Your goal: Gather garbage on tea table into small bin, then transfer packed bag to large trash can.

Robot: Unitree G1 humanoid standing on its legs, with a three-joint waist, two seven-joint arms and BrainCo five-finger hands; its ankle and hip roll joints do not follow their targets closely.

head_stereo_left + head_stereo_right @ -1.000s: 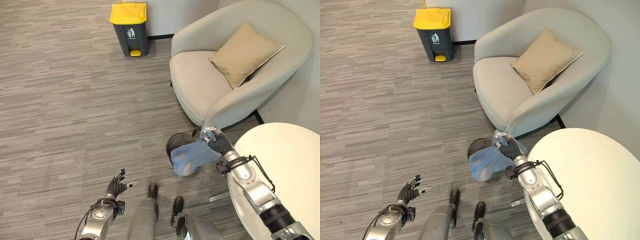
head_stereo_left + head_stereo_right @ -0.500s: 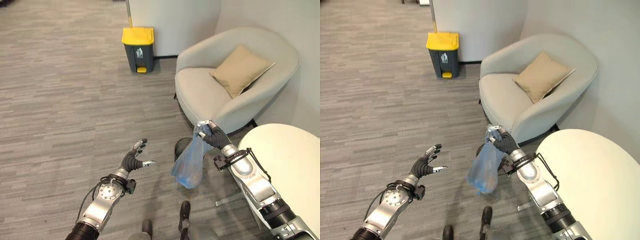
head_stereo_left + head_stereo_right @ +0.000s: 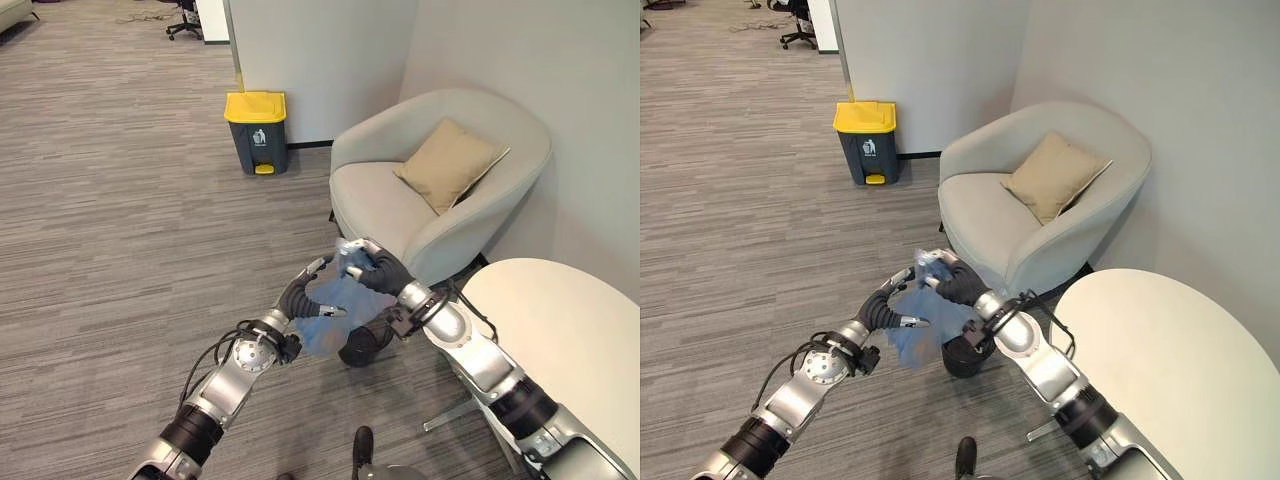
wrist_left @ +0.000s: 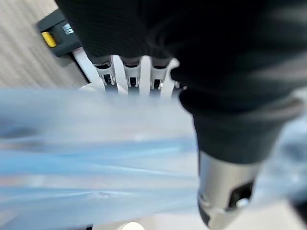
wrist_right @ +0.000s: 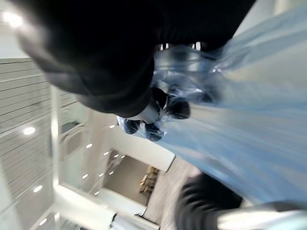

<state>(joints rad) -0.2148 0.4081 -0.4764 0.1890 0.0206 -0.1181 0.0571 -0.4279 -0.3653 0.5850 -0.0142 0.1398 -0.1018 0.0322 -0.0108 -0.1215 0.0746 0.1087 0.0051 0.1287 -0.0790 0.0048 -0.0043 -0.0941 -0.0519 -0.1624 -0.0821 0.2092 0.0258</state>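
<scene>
Blue bag [image 3: 335,315] is hanging at frame centre, its gathered top being pinched by the right hand [image 3: 372,268], fingers curled round it. Left hand [image 3: 300,295] is resting against the bag's side, fingers straight. Bag is partly hiding the small bin [image 3: 362,345] behind it. Large trash can [image 3: 257,132] is standing upper left, lid down, well apart. Armchair [image 3: 430,195] with cushion [image 3: 448,163] is sitting upper right; tea table [image 3: 575,350] is being cut off at lower right.

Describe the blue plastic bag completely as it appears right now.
The blue plastic bag is thin, translucent, crinkled film, its top bunched. The right hand has its fingers curled round that gathered top, holding it off the floor. The left hand rests against its side with straight fingers. It hangs before the small dark bin, near the armchair.
</scene>
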